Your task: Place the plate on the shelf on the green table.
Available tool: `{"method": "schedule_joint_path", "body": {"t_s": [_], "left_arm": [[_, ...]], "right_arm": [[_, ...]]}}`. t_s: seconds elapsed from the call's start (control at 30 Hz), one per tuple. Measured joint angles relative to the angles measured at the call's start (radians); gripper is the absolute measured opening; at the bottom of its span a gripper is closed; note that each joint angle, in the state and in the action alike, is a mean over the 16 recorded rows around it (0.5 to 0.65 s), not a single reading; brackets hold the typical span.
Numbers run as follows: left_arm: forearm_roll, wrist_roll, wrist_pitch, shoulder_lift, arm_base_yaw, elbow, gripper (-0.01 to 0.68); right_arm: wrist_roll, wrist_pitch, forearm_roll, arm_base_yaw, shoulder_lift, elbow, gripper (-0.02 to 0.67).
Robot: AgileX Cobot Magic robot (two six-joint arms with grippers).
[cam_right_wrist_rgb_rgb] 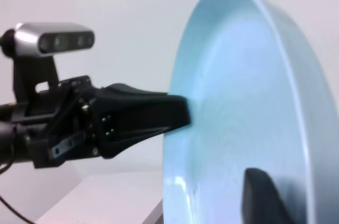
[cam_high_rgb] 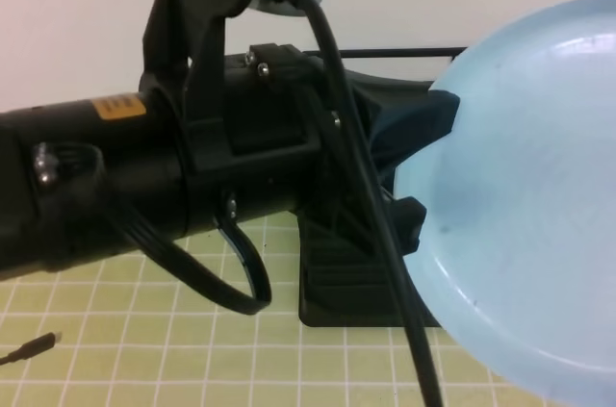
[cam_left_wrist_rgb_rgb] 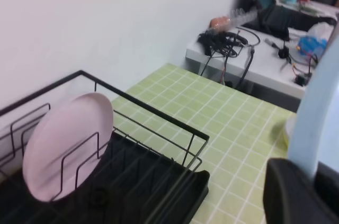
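The light blue plate (cam_high_rgb: 529, 224) hangs tilted on edge above the green table (cam_high_rgb: 144, 349). My left gripper (cam_high_rgb: 430, 174) is shut on its left rim; the right wrist view shows the same grip (cam_right_wrist_rgb_rgb: 183, 112) and the plate's hollow face (cam_right_wrist_rgb_rgb: 238, 102). In the left wrist view the plate's rim (cam_left_wrist_rgb_rgb: 318, 118) runs up from one dark finger (cam_left_wrist_rgb_rgb: 296, 192). The shelf (cam_left_wrist_rgb_rgb: 153, 181) stands below and to the left of the plate on the tiles (cam_left_wrist_rgb_rgb: 238, 123). One finger (cam_right_wrist_rgb_rgb: 265, 197) of my right gripper shows dark against the plate's face; its grip is unclear.
A pale pink plate (cam_left_wrist_rgb_rgb: 63, 150) stands upright between the shelf's wire dividers. A white desk (cam_left_wrist_rgb_rgb: 254, 70) with cables and clutter lies beyond the tiles' far edge. A loose cable end (cam_high_rgb: 38, 343) rests on the tiles at the left. A white wall runs behind the shelf.
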Motion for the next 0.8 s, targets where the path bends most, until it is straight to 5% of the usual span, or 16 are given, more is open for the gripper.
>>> {"method": "schedule_joint_path", "body": {"t_s": [0.3, 0.6, 0.8], "left_arm": [[-0.047, 0.123, -0.001, 0.000, -0.013, 0.000, 0.146], [-0.090, 0.157, -0.003, -0.007, -0.014, 0.000, 0.354], [-0.102, 0.193, 0.006, -0.034, -0.014, 0.000, 0.385]], "right_arm": [[-0.080, -0.062, 0.000, 0.000, 0.000, 0.000, 0.016], [-0.291, -0.260, -0.003, 0.000, 0.026, -0.010, -0.004], [-0.527, -0.396, -0.020, 0.001, 0.124, -0.062, -0.004]]}}
